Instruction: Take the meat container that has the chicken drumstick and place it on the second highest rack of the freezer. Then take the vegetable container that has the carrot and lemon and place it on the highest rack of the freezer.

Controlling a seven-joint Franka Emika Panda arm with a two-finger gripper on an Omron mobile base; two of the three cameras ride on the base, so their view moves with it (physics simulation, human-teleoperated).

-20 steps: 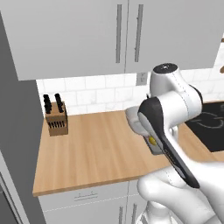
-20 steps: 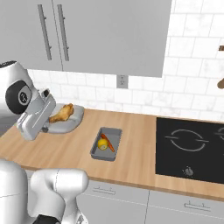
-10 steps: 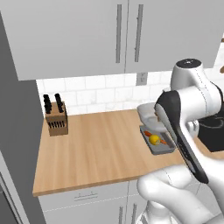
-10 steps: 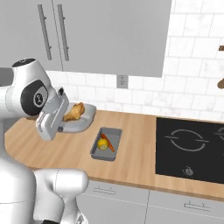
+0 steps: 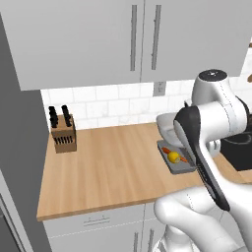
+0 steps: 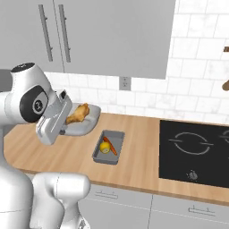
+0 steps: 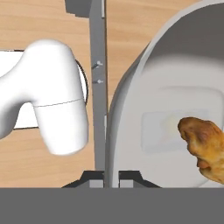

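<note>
I have the gripper (image 7: 106,175) clamped on the tub (image 6: 85,126) rim; it's lifted off the counter (image 5: 113,172) now, drumstick (image 6: 77,114) aboard, freezer next.

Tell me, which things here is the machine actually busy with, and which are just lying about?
Part of the job:
- light-grey rounded tub, its rim pinched in the shut tool
- golden-brown chicken drumstick inside it

Just lying about:
- dark-grey rectangular tray with a yellow lemon and an orange carrot
- wooden knife block
- black cooktop
- wall outlet
</note>
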